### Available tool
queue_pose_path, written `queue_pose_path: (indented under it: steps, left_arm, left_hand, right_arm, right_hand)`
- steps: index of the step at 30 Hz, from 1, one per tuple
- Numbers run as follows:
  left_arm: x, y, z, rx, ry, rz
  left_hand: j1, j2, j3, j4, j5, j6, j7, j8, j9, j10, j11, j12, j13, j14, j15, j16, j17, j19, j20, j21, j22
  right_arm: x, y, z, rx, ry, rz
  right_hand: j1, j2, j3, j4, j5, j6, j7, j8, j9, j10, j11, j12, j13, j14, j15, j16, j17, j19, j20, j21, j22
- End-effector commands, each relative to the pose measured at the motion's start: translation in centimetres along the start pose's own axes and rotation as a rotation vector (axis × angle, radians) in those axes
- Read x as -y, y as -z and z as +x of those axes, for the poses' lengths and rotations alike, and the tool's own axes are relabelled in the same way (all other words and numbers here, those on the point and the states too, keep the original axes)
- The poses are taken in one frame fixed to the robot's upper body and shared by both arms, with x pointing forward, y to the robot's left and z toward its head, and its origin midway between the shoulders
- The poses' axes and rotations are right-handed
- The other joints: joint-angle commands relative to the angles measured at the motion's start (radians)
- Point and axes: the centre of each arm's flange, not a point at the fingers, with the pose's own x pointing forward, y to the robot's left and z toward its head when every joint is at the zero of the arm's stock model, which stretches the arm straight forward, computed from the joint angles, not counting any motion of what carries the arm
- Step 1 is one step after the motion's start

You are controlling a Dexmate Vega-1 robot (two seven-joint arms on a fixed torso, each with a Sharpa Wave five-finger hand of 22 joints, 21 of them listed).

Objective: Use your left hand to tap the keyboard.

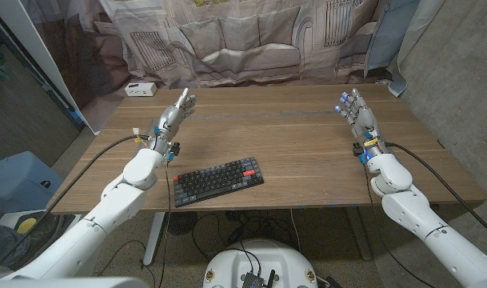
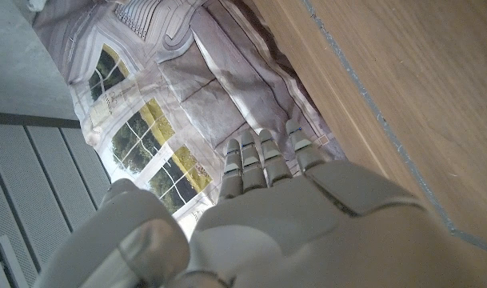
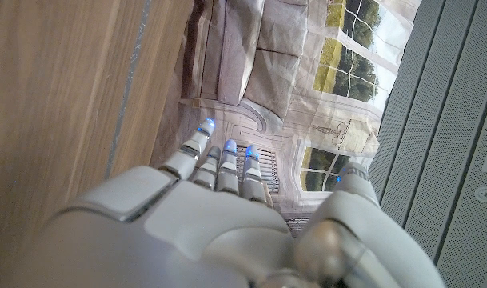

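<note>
A dark keyboard with one red key lies near the table's front edge, left of the middle. My left hand is raised over the table's left side, behind the keyboard and apart from it, fingers straight and holding nothing. The left wrist view looks along that hand with its fingers stretched out over the wood. On the table's right side my right hand stands with fingers extended and nothing in it. From the right wrist view the same hand shows its fingers extended.
A small white box sits at the wooden table's far left corner. A printed cloth backdrop hangs behind the table. Black cables run along both forearms.
</note>
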Motion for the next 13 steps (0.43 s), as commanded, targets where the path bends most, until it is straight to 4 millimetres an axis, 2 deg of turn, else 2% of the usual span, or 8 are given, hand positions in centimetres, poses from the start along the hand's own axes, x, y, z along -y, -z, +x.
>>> queue_pose_path:
  steps: [1, 13]
  left_arm:
    - [-0.43, 2.96, 0.08, -0.097, -0.057, -0.140]
    - [0.12, 3.53, -0.51, -0.111, -0.029, -0.153]
  left_hand:
    - [0.019, 0.005, 0.003, -0.005, -0.003, 0.014, 0.005, 0.000, -0.001, 0.015, 0.001, 0.006, 0.000, 0.014, 0.002, 0.008, 0.003, 0.002, -0.021, -0.003, 0.003]
    - [0.027, 0.010, 0.007, -0.009, -0.006, 0.013, 0.010, -0.003, -0.001, 0.010, 0.003, 0.000, -0.001, 0.008, 0.007, 0.000, 0.003, -0.006, -0.022, -0.012, 0.002]
  right_arm:
    - [-0.27, 0.90, -0.05, -0.009, -0.007, 0.023]
    - [-1.20, 0.85, -0.72, -0.017, -0.004, 0.016]
  right_hand:
    - [0.003, 0.004, -0.001, 0.000, 0.005, 0.006, 0.000, 0.003, 0.005, 0.005, 0.003, 0.006, 0.003, 0.010, -0.003, 0.006, 0.002, 0.007, 0.000, 0.001, 0.003]
    - [0.006, 0.006, 0.000, -0.002, 0.005, 0.006, -0.001, 0.002, 0.005, 0.004, 0.002, 0.005, 0.003, 0.011, -0.003, 0.005, 0.001, 0.007, 0.000, 0.000, 0.003]
